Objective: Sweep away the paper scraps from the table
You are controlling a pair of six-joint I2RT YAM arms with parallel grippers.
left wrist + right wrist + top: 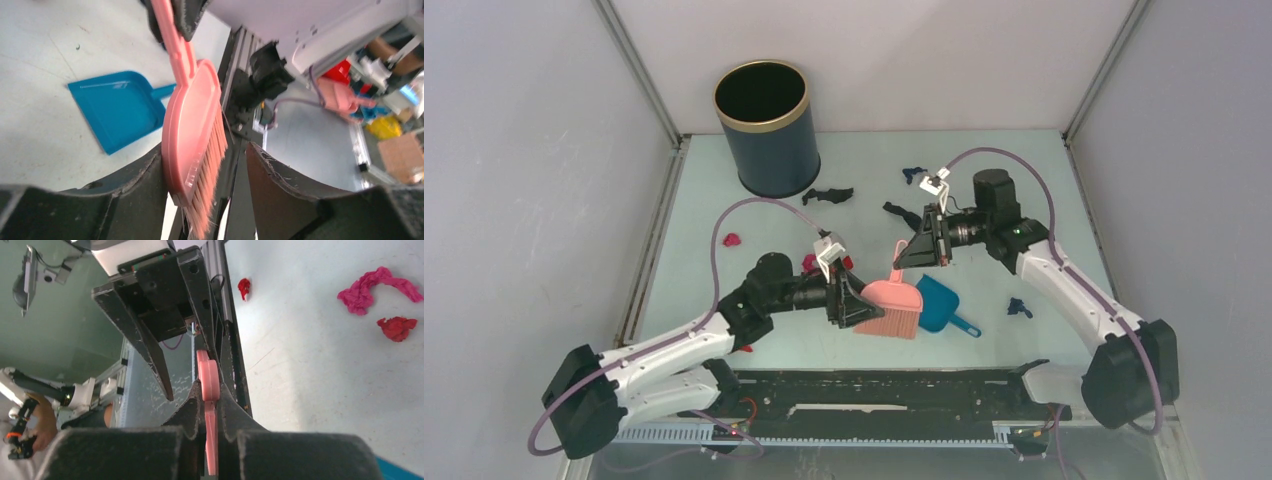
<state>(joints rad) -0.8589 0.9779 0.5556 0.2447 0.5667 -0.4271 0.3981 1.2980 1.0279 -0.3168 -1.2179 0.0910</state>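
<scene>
A pink hand brush [894, 305] hangs above the table [1024, 200], and my right gripper [921, 250] is shut on its handle [209, 380]. My left gripper [205, 170] stands open around the brush head [192, 130]. The head's back rests against one finger [145, 185]; the other finger stands apart from the bristles. A blue dustpan [936, 302] lies on the table just right of the brush. Paper scraps lie scattered: black ones [827, 195], dark blue ones [1020, 307] and pink-red ones [372, 287] [732, 240].
A dark blue bin [766, 128] with a gold rim stands at the back left. White walls and grey rails edge the table. A black rail structure [894, 395] runs along the near edge between the arm bases.
</scene>
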